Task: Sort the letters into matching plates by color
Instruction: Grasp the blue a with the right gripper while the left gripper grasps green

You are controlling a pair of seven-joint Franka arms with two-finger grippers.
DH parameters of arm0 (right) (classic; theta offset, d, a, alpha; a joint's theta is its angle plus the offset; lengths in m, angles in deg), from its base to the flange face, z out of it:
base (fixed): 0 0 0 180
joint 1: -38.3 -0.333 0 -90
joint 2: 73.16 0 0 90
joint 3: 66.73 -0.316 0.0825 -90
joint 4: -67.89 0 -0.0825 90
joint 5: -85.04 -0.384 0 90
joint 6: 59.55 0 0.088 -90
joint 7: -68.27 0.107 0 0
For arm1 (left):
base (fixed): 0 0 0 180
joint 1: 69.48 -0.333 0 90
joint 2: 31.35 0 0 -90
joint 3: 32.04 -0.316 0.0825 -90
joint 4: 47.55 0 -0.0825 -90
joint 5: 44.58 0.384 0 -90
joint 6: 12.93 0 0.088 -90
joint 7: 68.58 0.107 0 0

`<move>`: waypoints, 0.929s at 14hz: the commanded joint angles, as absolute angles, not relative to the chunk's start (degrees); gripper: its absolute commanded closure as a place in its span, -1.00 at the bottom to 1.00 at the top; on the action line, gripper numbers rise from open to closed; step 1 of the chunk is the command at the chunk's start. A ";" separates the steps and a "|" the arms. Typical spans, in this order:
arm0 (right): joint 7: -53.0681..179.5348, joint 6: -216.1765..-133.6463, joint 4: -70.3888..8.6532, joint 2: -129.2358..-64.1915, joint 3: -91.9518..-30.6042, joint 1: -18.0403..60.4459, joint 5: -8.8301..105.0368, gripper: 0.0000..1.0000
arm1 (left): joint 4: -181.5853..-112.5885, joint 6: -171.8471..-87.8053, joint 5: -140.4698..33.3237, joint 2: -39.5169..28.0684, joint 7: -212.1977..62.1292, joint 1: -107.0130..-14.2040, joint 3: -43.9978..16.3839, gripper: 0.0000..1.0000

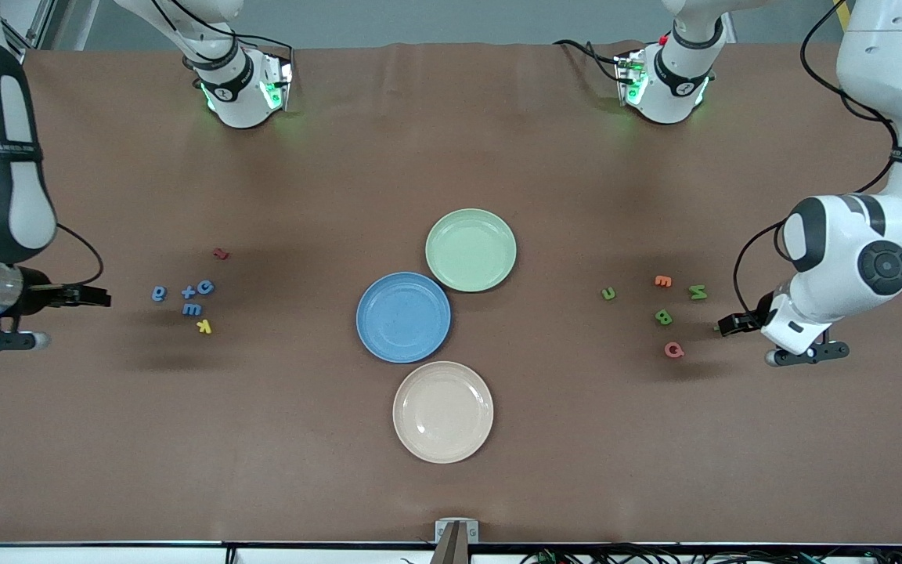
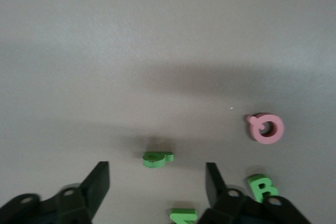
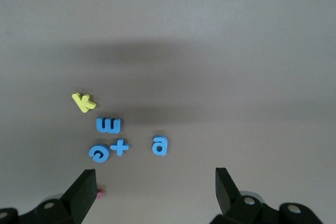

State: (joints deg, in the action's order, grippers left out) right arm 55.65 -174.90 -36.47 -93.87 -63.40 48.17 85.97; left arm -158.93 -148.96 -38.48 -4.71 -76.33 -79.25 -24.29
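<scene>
Three round glossy plates sat touching in a cluster mid-counter: the pale green plate [image 1: 470, 250] farthest from the front camera, the blue plate [image 1: 403, 316] just beside it toward the right arm's end, and the beige plate [image 1: 443, 411] nearest the camera. All three were empty.

Four small blue foam pieces lay close together near the right arm's end: an a [image 1: 159, 293], a plus sign [image 1: 188, 292], an e [image 1: 205, 287] and an m [image 1: 192, 309], with a yellow k [image 1: 203, 327] just nearer the camera and a red letter [image 1: 221, 253] farther off.

Toward the left arm's end lay a green u [image 1: 608, 294], a green B [image 1: 663, 316] and a green N [image 1: 698, 292], with an orange E [image 1: 662, 280] and a pink Q [image 1: 673, 349] among them. A fourth green letter [image 2: 157, 158] lay flat between the left gripper's fingers.

The left gripper [image 2: 157, 182] was low over that green letter, jaws spread, not touching it. The right gripper [image 3: 156, 187] hung beside the blue group, jaws wide apart and empty.

Broad bare brown counter [image 1: 279, 439] separated each letter group from the plates.
</scene>
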 commanded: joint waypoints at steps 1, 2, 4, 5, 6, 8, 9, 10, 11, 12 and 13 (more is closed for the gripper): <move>55.78 -185.19 -46.51 -91.71 -64.18 48.94 85.57 -0.99 | -158.12 -149.33 -36.67 -2.88 -75.61 -79.41 -24.13 -0.51; 55.87 -188.81 -49.07 -91.71 -64.18 48.94 85.56 -0.99 | -158.03 -149.33 -36.58 -2.43 -75.61 -79.41 -24.13 -0.47; 55.96 -194.00 -52.94 -91.71 -64.09 49.02 85.56 -0.98 | -158.03 -149.42 -36.58 -1.82 -75.61 -79.41 -24.13 -0.40; 55.96 -195.59 -54.00 -91.71 -64.09 49.11 85.56 -0.96 | -157.94 -149.86 -36.58 -1.21 -75.61 -79.50 -24.13 -0.38; 55.87 -196.04 -54.36 -92.05 -64.09 49.89 85.56 -0.94 | -158.03 -150.64 -36.58 -0.76 -75.61 -79.50 -24.13 -0.38; 55.96 -196.22 -54.54 -93.46 -64.09 50.17 85.56 -0.80 | -158.03 -151.96 -36.50 0.47 -75.61 -79.42 -24.13 -0.36; 55.96 -197.18 -54.72 -94.16 -64.09 50.17 85.56 -0.75 | -158.03 -152.14 -36.50 0.99 -75.61 -79.41 -24.22 -0.34; 55.96 -198.84 -55.41 -94.86 -64.09 50.17 85.56 -0.71 | -158.03 -152.15 -36.58 1.17 -75.61 -79.41 -24.22 -0.33; 55.96 -201.04 -56.12 -95.39 -64.09 50.25 85.56 -0.67 | -158.03 -152.15 -36.50 1.26 -75.61 -79.50 -24.22 -0.33; 55.96 -201.93 -56.73 -95.75 -64.09 50.25 85.56 -0.63 | -158.12 -152.15 -36.50 1.35 -75.61 -79.42 -24.22 -0.33; 55.96 -202.02 -56.74 -96.10 -64.09 50.34 85.56 -0.58 | -158.12 -152.15 -36.50 1.78 -75.61 -79.50 -24.22 -0.30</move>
State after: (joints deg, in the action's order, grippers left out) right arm 56.12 -199.64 -55.38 -95.67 -63.31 49.27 85.94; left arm -158.64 -151.72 -37.37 1.12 -76.33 -79.25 -24.28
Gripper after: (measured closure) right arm 0.176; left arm 0.339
